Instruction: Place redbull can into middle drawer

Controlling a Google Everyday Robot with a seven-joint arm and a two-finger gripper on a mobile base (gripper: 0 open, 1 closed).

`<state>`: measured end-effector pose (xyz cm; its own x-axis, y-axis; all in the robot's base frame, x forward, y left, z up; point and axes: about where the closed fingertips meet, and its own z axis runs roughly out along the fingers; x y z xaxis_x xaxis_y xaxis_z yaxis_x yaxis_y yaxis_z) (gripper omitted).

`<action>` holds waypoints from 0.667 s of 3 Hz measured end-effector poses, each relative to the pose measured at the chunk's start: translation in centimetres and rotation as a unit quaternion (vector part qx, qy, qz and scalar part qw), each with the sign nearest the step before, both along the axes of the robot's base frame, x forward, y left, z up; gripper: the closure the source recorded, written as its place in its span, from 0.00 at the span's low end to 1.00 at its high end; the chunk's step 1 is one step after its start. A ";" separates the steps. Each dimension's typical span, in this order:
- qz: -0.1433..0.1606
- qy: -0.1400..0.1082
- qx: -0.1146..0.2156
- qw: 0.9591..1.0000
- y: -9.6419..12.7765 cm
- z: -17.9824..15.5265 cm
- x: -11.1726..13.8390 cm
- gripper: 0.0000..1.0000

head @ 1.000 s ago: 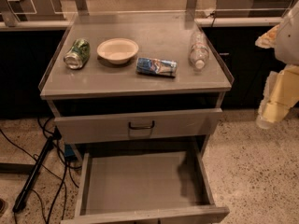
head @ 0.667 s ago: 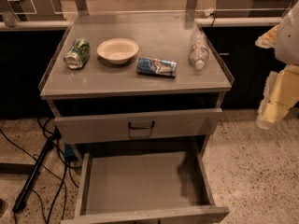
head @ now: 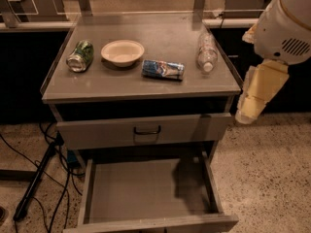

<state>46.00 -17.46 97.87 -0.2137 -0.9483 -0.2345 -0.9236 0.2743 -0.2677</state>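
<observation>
Though the redbull can (head: 163, 70) carries blue-and-silver print with a touch of red, we can read no lettering on it. It lies on its side on the cabinet top (head: 160, 38), just right of the bowl (head: 122, 52). Left of the bowl lies a dented green can (head: 80, 56), its label unreadable. Further right of the bowl lies a clear plastic bottle (head: 206, 51). Below the bowl, the middle drawer (head: 141, 193) stands pulled out under a closed drawer front (head: 146, 130). Far right of the bowl, off the cabinet, hangs the cream gripper (head: 252, 98). It is open.
</observation>
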 end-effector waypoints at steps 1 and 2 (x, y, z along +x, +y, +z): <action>-0.008 0.005 -0.016 1.000 2.7 -2.2 2.6 0.00; -0.012 0.017 -0.037 0.999 5.3 -4.9 6.5 0.00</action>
